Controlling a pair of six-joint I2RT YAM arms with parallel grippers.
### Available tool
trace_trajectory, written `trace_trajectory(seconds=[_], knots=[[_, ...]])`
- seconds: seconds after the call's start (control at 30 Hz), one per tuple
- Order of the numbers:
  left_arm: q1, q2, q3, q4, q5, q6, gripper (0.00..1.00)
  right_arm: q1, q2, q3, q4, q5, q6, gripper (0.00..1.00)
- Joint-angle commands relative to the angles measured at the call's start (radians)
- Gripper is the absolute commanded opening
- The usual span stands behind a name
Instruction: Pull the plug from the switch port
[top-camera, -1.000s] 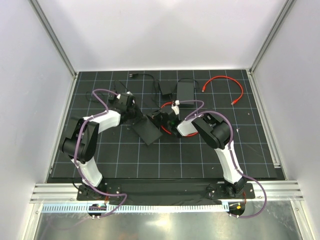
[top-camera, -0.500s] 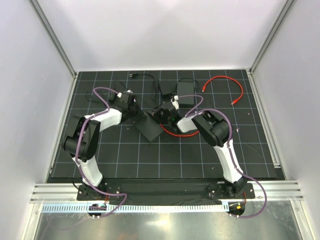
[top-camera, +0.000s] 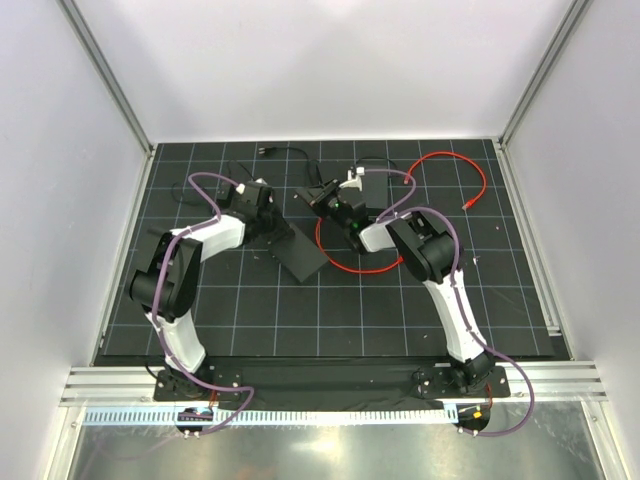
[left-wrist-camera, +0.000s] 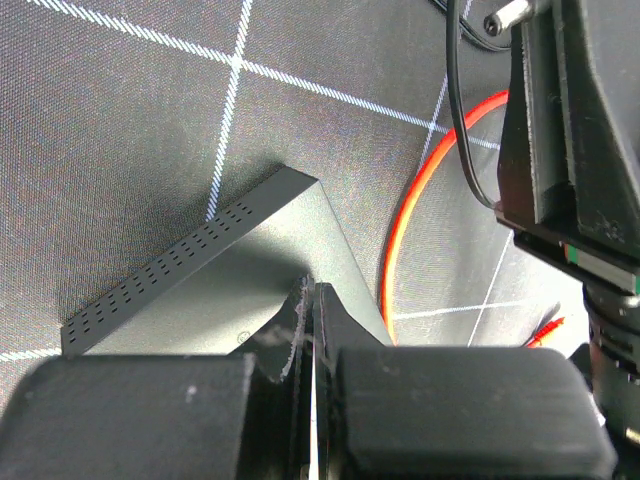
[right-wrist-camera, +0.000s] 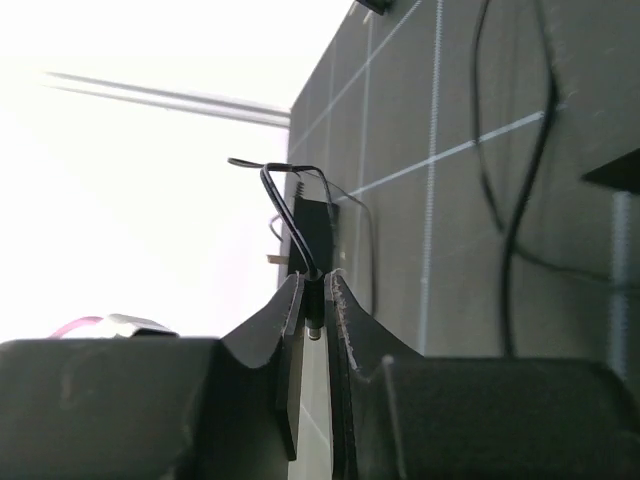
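Black gridded tabletop (top-camera: 240, 330), white walls (top-camera: 320, 70). Left hand (left-wrist-camera: 310, 295), pressed together, pins the switch (left-wrist-camera: 230, 270). Right hand (right-wrist-camera: 317, 285) pinches the plug (right-wrist-camera: 313, 322) — apparently out of the switch. Advise: draw straight away, switch held down — mind the red cable (left-wrist-camera: 390, 270).

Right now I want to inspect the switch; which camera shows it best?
Left wrist: the switch is close up, vented side and flat top clear, shut left fingers over it. Top view shows only a small dark slab. Right wrist shows no clear part of it.
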Motion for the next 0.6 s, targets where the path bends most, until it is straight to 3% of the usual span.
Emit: trace_trajectory(seconds=[0.0,0.2,0.33,0.47,0.57], knots=[[-0.005,0.107,-0.097,-0.336,-0.112,0.072,0.00,0.012,-0.041,0.022,0.053,-0.090,-0.147,0.01],[-0.008,0.039,-0.142,-0.292,-0.134,0.062,0.00,0.015,-0.122,0.102,-0.216,-0.212,-0.315,0.01],[-0.034,-0.140,-0.244,-0.205,-0.216,0.033,0.03,0.030,-0.159,0.109,-0.287,-0.329,-0.452,0.01],[-0.059,-0.379,-0.323,-0.166,-0.285,0.018,0.25,0.044,-0.116,0.160,-0.302,-0.424,-0.470,0.01],[-0.060,-0.510,-0.364,-0.178,-0.306,-0.008,0.50,0.047,-0.103,0.142,-0.250,-0.467,-0.452,0.01]])
